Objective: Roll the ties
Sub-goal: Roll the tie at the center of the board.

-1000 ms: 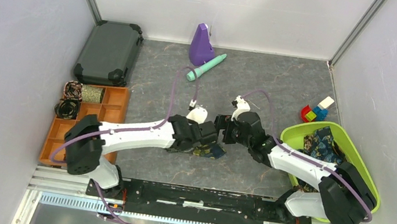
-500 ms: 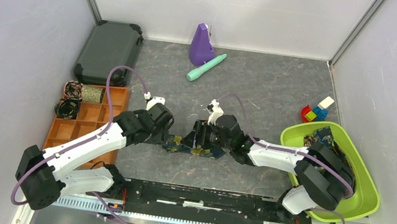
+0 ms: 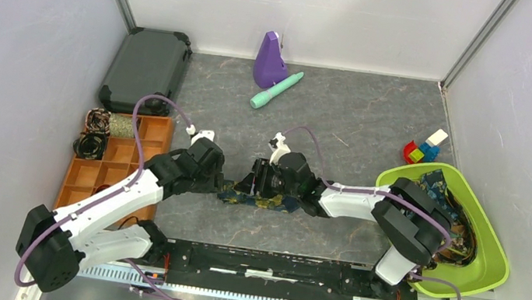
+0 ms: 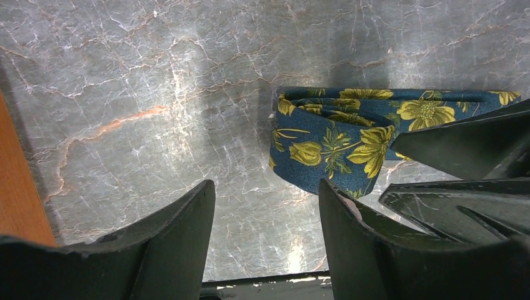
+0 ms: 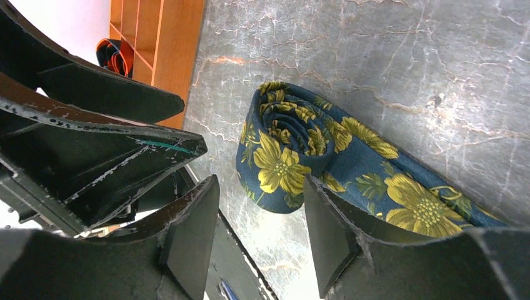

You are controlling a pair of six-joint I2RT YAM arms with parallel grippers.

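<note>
A navy tie with yellow flowers point(image 3: 265, 200) lies on the grey table between the two arms, its left end rolled into a small coil point(image 5: 284, 147). It also shows in the left wrist view point(image 4: 337, 144). My left gripper point(image 3: 217, 182) is open and empty just left of the coil. My right gripper point(image 3: 250, 185) is open over the coil, holding nothing. More ties lie in the green bin point(image 3: 495, 261). Rolled ties point(image 3: 94, 134) sit in the orange tray point(image 3: 145, 150).
A dark case point(image 3: 146, 70) lies at the back left. A purple cone point(image 3: 268, 60) and a teal cylinder point(image 3: 276, 90) are at the back. Coloured toy blocks point(image 3: 424, 149) sit near the bin.
My left arm has pulled back to the left, off the tie. My right gripper has moved left along the tie to the coiled end.
</note>
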